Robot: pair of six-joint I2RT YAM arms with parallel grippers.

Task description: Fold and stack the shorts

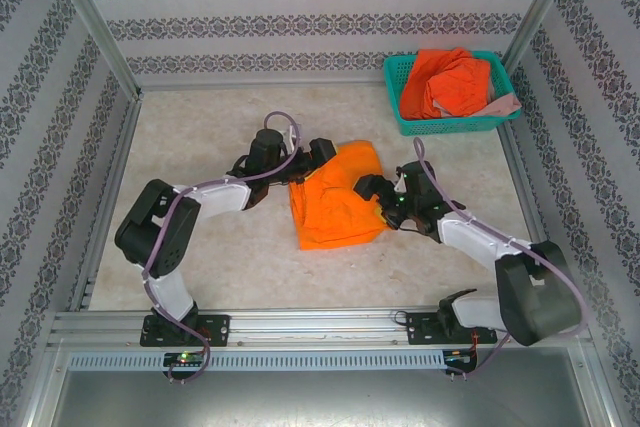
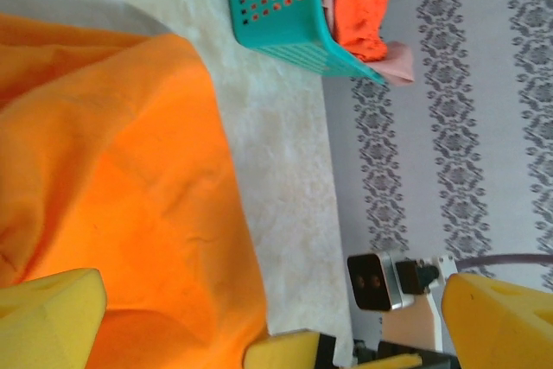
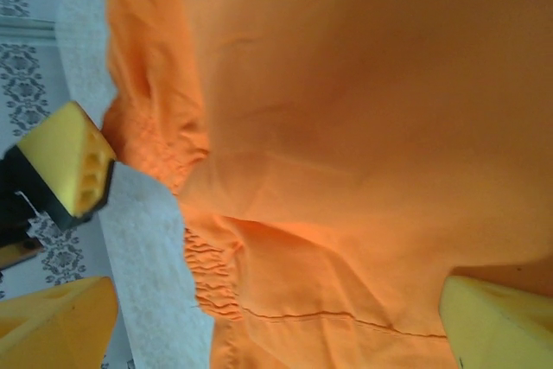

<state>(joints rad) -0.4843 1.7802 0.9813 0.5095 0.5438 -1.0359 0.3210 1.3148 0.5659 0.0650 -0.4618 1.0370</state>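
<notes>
A: On the table's (image 1: 200,147) left side, what's the tool doing?
B: Left gripper (image 1: 312,165) sits at the upper-left edge of the yellow-orange shorts (image 1: 335,202). Jaws spread wide, nothing pinched. Its wrist view has both yellow fingers (image 2: 52,313) far apart, with fabric and bare table beyond them.
A: Touching the cloth?
B: Can't tell, the tips are right at the edge.
A: Shorts themselves?
B: Mid-table, lying flattish but rumpled, between the two grippers. Gathered waistband (image 3: 207,274) shows in the right wrist view, next to bare table.
A: Right side?
B: Right gripper (image 1: 372,197) is at the shorts' right edge. Jaws wide too, holding nothing. Its fingers (image 3: 497,326) sit in the lower corners of its wrist view with orange fabric spread beyond them.
A: Tools close together?
B: Yes, near each other across the far half of the shorts. One yellow tip of the left one shows in the right wrist view.
A: Far right?
B: Teal basket (image 1: 445,127) at the back right corner, well apart from the yellow-orange pair. Red-orange shorts (image 1: 450,82) heaped inside, pink shorts (image 1: 508,105) spilling over its right-hand corner.
</notes>
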